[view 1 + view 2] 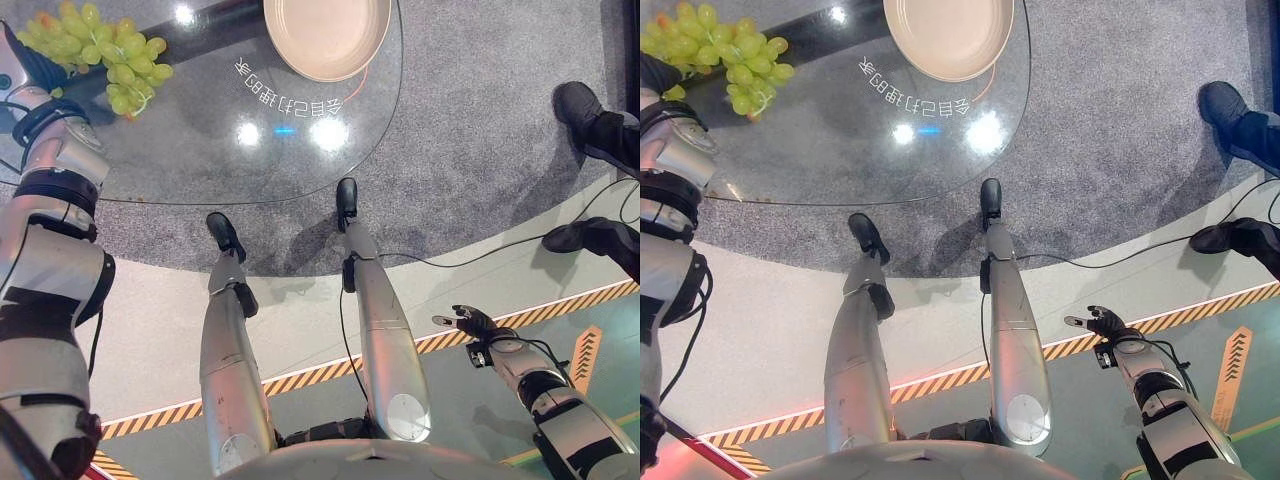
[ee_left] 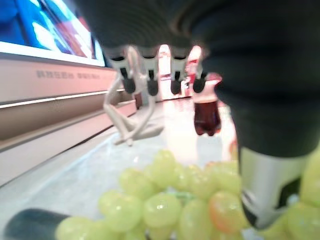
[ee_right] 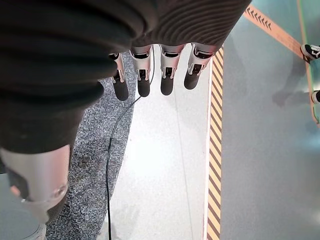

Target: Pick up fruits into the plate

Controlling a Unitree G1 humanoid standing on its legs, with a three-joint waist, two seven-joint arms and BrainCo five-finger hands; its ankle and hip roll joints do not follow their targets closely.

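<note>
The grapes [image 1: 100,55] are seen lying as one green bunch on the glass worktop [image 1: 200,160], at its left side, with the left hand [image 2: 270,185] poised just over them; in its wrist view the fingers [image 2: 150,75] are held straight and released, the thumb down among the berries, nothing yet grasped. Lower and well apart, the right hand [image 1: 470,322] hangs relaxed over the floor by the striped line [image 1: 300,378], its fingers loose. Beyond the bunch, across the glass, the empty plate [image 1: 327,35] is set at the far edge. A person's shoes [image 1: 590,115] are seen on the carpet at the right. Trouble is judged likeliest at the closing: berries could be squashed or pulled off the stem, and the loose cluster could slip or shed during carriage to the plate.
</note>
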